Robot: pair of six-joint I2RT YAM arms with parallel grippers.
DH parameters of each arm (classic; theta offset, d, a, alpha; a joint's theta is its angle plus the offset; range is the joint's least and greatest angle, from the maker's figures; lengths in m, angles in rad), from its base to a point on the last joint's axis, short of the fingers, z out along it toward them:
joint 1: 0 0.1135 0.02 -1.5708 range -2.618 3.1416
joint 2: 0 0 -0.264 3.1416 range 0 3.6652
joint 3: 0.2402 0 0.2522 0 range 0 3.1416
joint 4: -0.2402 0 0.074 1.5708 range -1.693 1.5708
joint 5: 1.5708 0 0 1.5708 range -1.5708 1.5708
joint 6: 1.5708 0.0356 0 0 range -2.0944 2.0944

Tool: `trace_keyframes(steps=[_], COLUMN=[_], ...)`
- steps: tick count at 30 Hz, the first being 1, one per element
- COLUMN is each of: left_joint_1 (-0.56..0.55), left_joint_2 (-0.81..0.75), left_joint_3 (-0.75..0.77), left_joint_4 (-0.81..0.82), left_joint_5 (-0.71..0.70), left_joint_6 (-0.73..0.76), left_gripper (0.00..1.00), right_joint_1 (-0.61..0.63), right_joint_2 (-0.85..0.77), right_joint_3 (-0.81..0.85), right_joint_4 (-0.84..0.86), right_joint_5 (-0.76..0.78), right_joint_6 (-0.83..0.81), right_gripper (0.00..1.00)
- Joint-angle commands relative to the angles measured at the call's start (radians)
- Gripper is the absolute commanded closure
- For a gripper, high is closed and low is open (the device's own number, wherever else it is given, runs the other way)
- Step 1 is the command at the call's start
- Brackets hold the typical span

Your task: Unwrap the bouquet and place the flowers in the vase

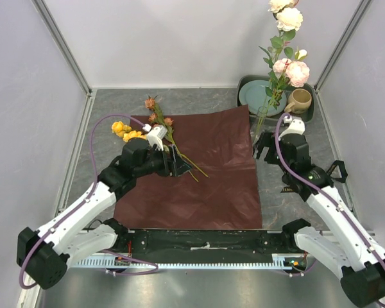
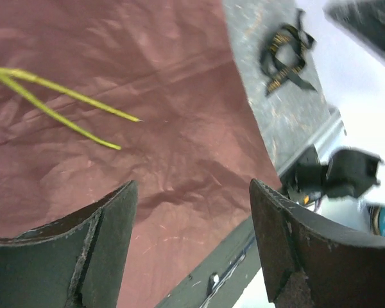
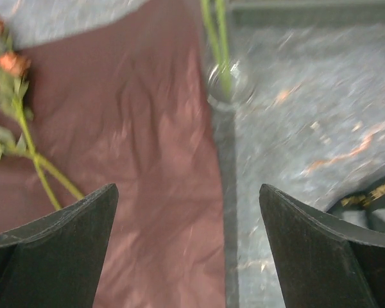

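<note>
The bouquet is undone, and its maroon wrapping paper (image 1: 205,173) lies flat on the table. Loose flowers rest on the paper's far left: rust-brown blooms (image 1: 155,112), yellow roses (image 1: 125,131), thin green stems (image 2: 58,106). My left gripper (image 1: 179,168) hangs open over those stems, and nothing is between its fingers (image 2: 192,186). The clear glass vase (image 1: 262,119) stands off the paper's far right corner and holds a tall stem of white and pink roses (image 1: 287,64). My right gripper (image 1: 263,149) is open and empty just in front of the vase (image 3: 228,83).
A dark tray with a teal plate (image 1: 256,95) and a beige mug (image 1: 299,100) sits at the back right, behind the vase. The black ribbon (image 2: 283,54) lies on the grey table right of the paper. White walls enclose the table on three sides.
</note>
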Motion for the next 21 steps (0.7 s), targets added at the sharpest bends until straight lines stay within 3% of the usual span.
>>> trace_keyframes(steps=[1, 7, 12, 14, 21], left_joint_1=[0.026, 0.099, 0.202, 0.224, 0.267], left_joint_2=[0.1, 0.238, 0.346, 0.418, 0.625], left_joint_3=[0.085, 0.053, -0.022, -0.03, 0.051], left_joint_4=[-0.107, -0.008, 0.187, 0.277, 0.337], left_joint_5=[-0.29, -0.329, -0.309, -0.282, -0.251], left_joint_6=[-0.28, -0.504, -0.725, -0.763, -0.906], left_gripper=[0.24, 0.3, 0.37, 0.37, 0.35], right_joint_1=[-0.001, 0.0, 0.0, -0.001, 0.0], right_joint_2=[-0.04, -0.109, -0.161, -0.172, -0.184], right_joint_3=[-0.094, -0.196, -0.196, -0.187, -0.165], right_joint_4=[-0.05, -0.036, -0.07, -0.08, -0.097], right_joint_5=[-0.287, -0.393, -0.405, -0.404, -0.404], right_joint_6=[0.067, 0.097, 0.095, 0.089, 0.086], right_gripper=[0.02, 0.02, 0.02, 0.02, 0.02])
